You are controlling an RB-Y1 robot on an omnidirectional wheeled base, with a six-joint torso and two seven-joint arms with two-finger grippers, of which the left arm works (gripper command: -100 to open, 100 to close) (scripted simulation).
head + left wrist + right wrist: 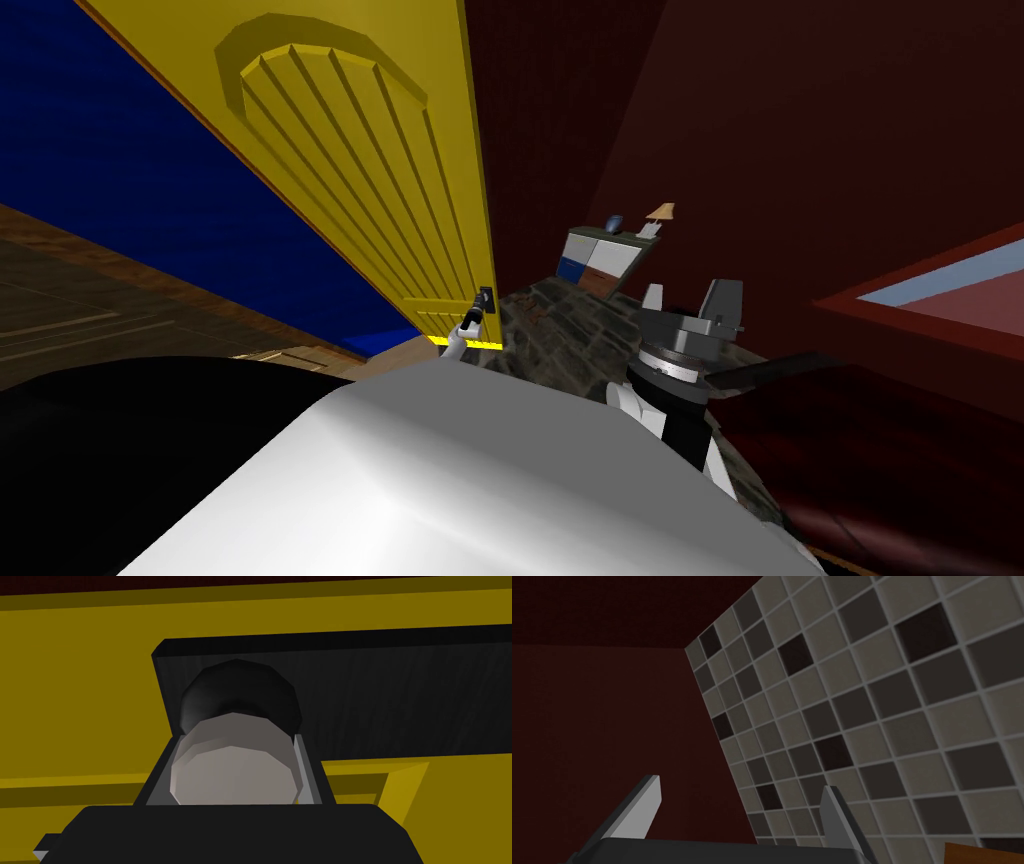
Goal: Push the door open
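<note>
While L pincer clamps 1 knob on yellow door, R pincer gapes.

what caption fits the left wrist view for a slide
Left jaws shut on the grey door knob, mounted on a black plate on the yellow door.

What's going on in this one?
The robot is at a yellow door. Its left hand is shut on the grey knob, with a finger pressing each side. The right hand is open and holds nothing, off to the right, away from the door.
</note>
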